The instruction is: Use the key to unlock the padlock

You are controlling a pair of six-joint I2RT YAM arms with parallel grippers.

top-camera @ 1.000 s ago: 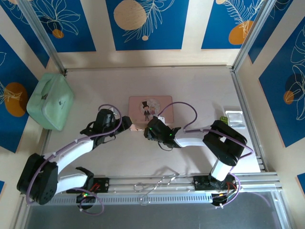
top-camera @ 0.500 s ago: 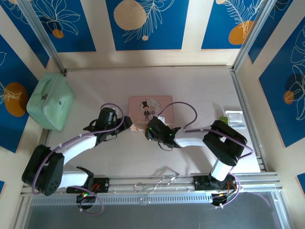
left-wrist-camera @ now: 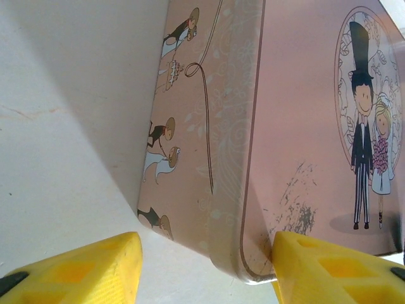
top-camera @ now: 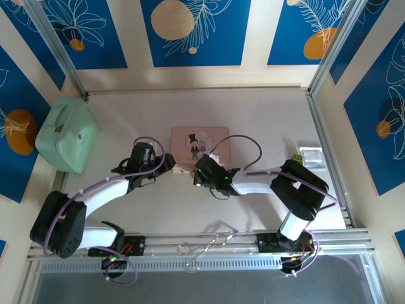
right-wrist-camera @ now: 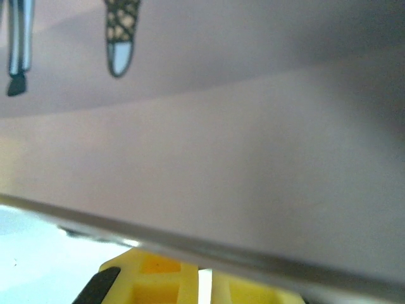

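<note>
left arm (top-camera: 101,190) had swung inward, left gripper (left-wrist-camera: 205,256) spread astride pink tin (left-wrist-camera: 304,126); right gripper (top-camera: 198,171) closed tight; padlock likely slick, hold its body.

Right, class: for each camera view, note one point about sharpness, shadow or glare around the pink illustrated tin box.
Top external view: evenly lit, the pink illustrated tin box crisp. Left wrist view: the tin's drawings are sharp, and a shadow darkens the pale table beside it. Right wrist view: the tin is too close, blurred throughout; the lower-left corner is washed out.
</note>
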